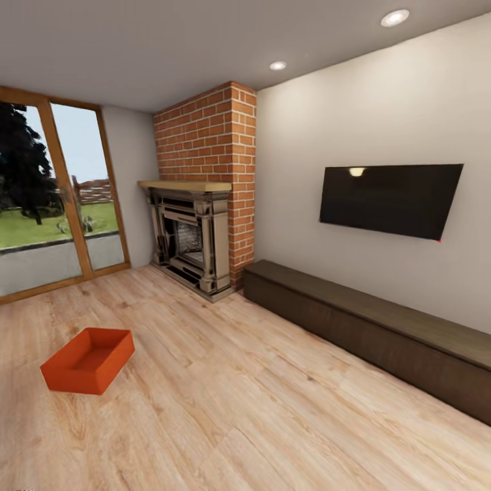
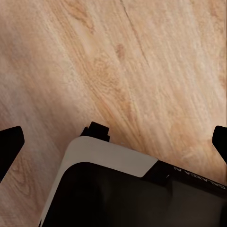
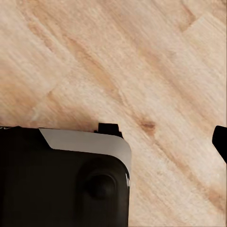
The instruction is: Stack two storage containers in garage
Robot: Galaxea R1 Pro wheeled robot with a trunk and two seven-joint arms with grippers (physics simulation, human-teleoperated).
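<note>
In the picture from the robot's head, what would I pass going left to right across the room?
Glass doors → storage container on the wood floor → fireplace → brick chimney → wall-mounted television, with the long dark bench stretching along the wall beneath it.

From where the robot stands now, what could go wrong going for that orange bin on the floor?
1. One orange bin shows, open side up on the wood floor.
2. The bin sits low, so the reach down may be awkward.
3. It lies not far from the glass door, and the long dark bench lines the right wall, so wide turns risk a bump.
</note>
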